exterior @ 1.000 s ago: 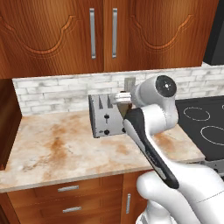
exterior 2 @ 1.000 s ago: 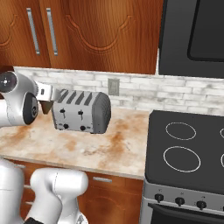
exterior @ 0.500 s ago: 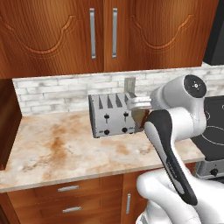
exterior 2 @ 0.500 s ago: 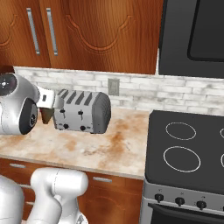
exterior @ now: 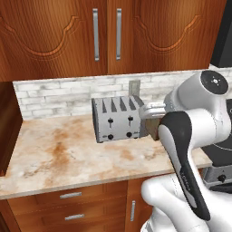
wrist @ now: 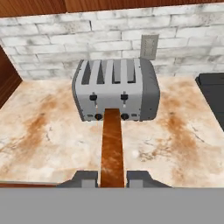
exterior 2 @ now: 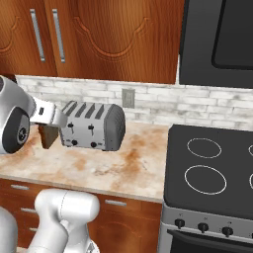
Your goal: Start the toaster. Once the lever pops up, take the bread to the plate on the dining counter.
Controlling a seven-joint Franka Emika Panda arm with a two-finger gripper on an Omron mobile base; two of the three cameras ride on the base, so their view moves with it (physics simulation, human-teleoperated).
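My hand [wrist: 112, 178] grips the thin tan-brown bread slice [wrist: 112, 146] at lower centre. It has backed off from the boxy silver-grey toaster [wrist: 114, 89] at mid-frame. I judge toasting finished, delivery next.

Rendered frames, evenly and brightly lit, no visible light source. Sharp throughout, no blur, no edge distortion. Soft faint shadow under the toaster [wrist: 114, 89] on the tabletop [wrist: 48, 135] ahead of the tool [wrist: 112, 178]. No glare; cabinets [exterior: 68, 36] slightly glossy.

Toaster [exterior: 118, 118] on marbled counter [exterior: 59, 154]
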